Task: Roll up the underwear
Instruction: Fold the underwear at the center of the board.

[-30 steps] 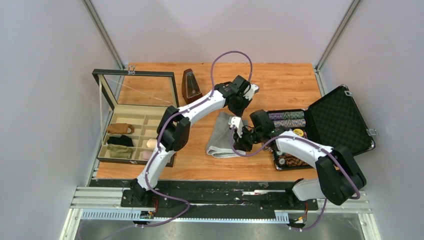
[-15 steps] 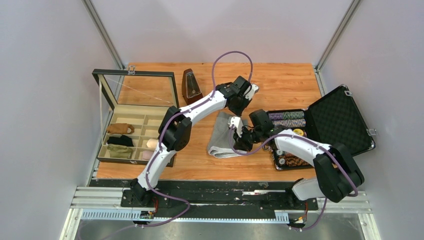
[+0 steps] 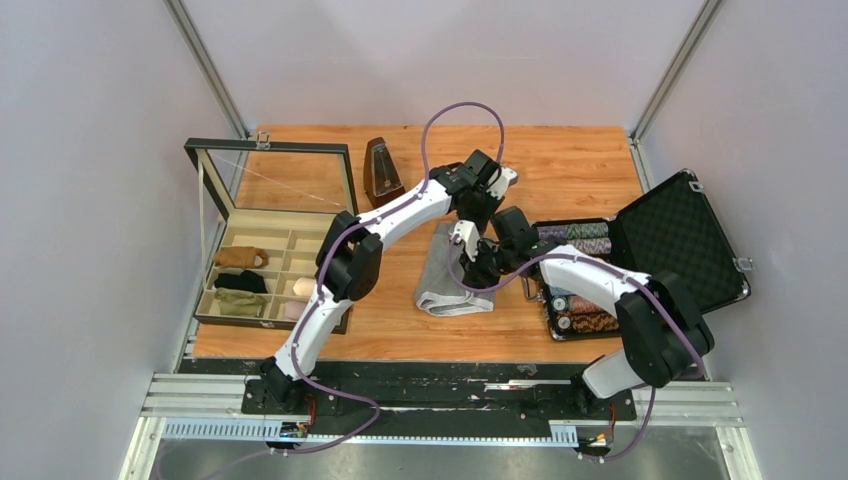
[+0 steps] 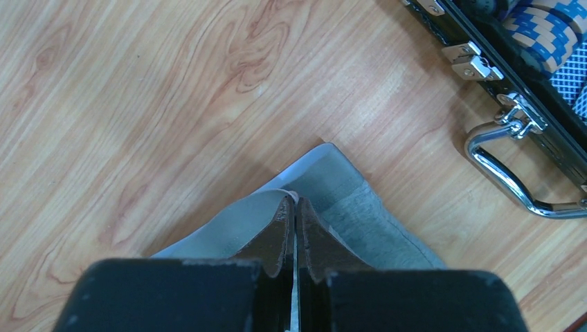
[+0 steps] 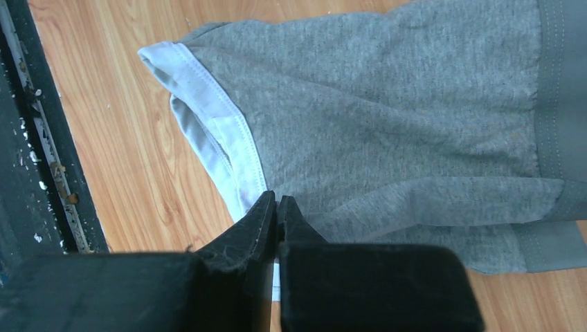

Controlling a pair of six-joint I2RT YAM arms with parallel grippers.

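The grey underwear [image 3: 438, 282] lies partly folded on the wooden table between my two arms. My left gripper [image 3: 479, 216] is at its far end and is shut on the pale edge of the fabric, as the left wrist view [image 4: 295, 205] shows, with grey cloth [image 4: 360, 207] spread under the fingers. My right gripper [image 3: 479, 268] is at the cloth's right side. In the right wrist view it [image 5: 276, 201] is shut on the white-trimmed leg edge [image 5: 221, 131] of the underwear [image 5: 401, 117]. The waistband runs along the right of that view.
A black case [image 3: 660, 240] with rows of poker chips stands open at the right, its handle [image 4: 502, 173] close to the cloth. A compartment box [image 3: 255, 275] with cloth rolls and a raised glass lid stands at the left. A metronome [image 3: 381, 172] stands behind.
My right gripper has moved away from the near edge with the underwear's edge, closing on the left gripper. The cloth lies about as wide as before. The left gripper has barely moved.
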